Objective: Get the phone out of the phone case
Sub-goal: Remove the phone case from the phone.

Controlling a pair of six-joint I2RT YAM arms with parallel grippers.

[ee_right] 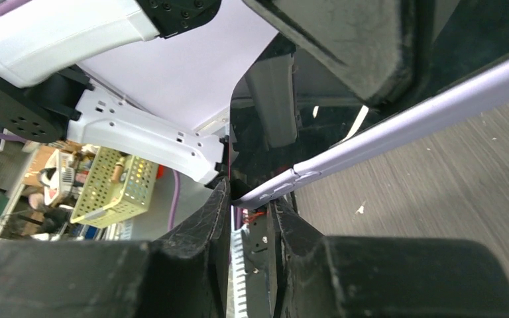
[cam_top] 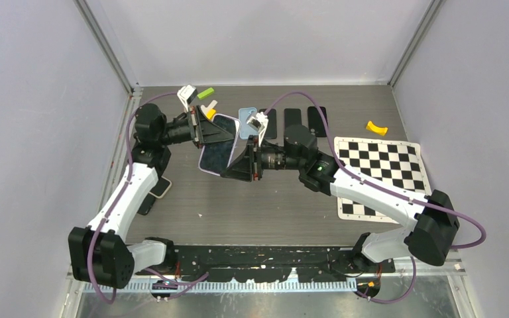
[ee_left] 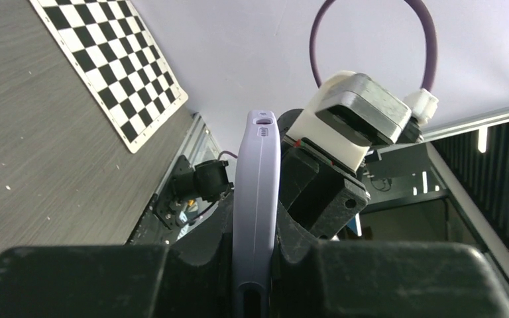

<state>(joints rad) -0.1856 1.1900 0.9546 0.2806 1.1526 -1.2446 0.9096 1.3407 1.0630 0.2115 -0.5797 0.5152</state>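
The left pincer (cam_top: pixel 220 135) and right pincer (cam_top: pixel 237 162) clasp the phone (cam_top: pixel 213 154); it hangs above the table (cam_top: pixel 272 212).

The phone case (ee_left: pixel 256 199) looks smooth, matt plastic; the phone (cam_top: pixel 216 152) glossy glass; the worktop (cam_top: pixel 272 205) matt wood-grain; the left pincer (ee_left: pixel 253 240) grainy plastic.

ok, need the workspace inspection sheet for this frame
Surface: grey table, few white specks.
Job's things: phone in lavender phone case, held off the table between both arms.
Clutter: checkerboard, yellow piece, three dark slabs at the back, pale handset under left arm.
Grippers: left gripper shut on case edge; right gripper closed on a case corner.
Cables: purple cables looped along both arms.
Surroundings: pale walls, yellow-green basket and other clutter beyond.
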